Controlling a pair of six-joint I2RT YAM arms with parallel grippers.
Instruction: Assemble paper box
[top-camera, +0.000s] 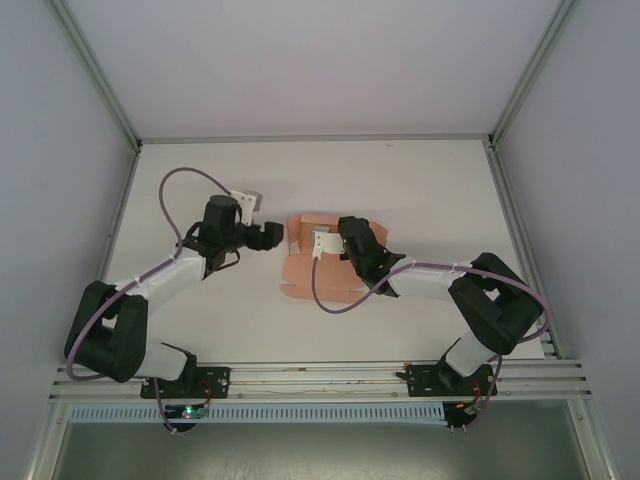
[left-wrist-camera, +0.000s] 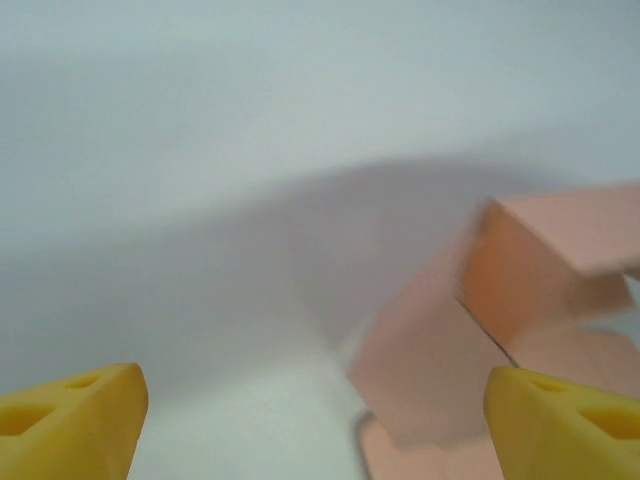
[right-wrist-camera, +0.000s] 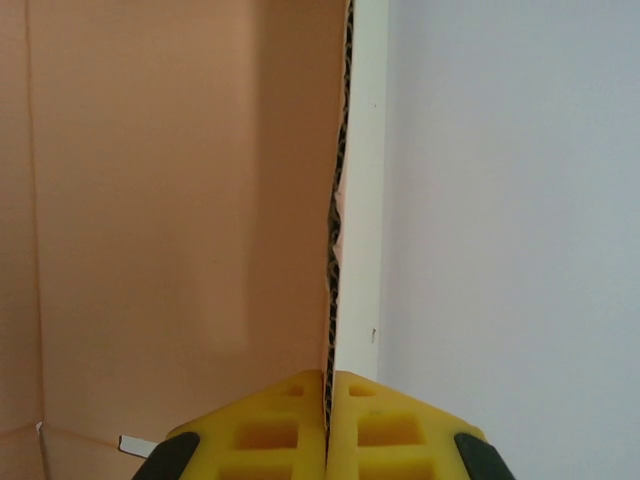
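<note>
White worktop (top-camera: 420, 190), with the partly folded paper box (top-camera: 300, 265) lying near its centre, between both arms and well clear of every edge. One card wall is pinched edge-on by the closed jaws of the right gripper (right-wrist-camera: 327, 400), apparently to be kept upright for folding. The left gripper (top-camera: 275, 236), jaws spread and empty, is poised just beside the box, with bare worktop around it.

A robotics lab cell: a white table (top-camera: 420, 190) boxed in by grey panels (top-camera: 40, 200) and aluminium struts (top-camera: 95, 75). At 6 o'clock, an aluminium rail (top-camera: 320, 380) carries the arm bases (top-camera: 185, 382).
</note>
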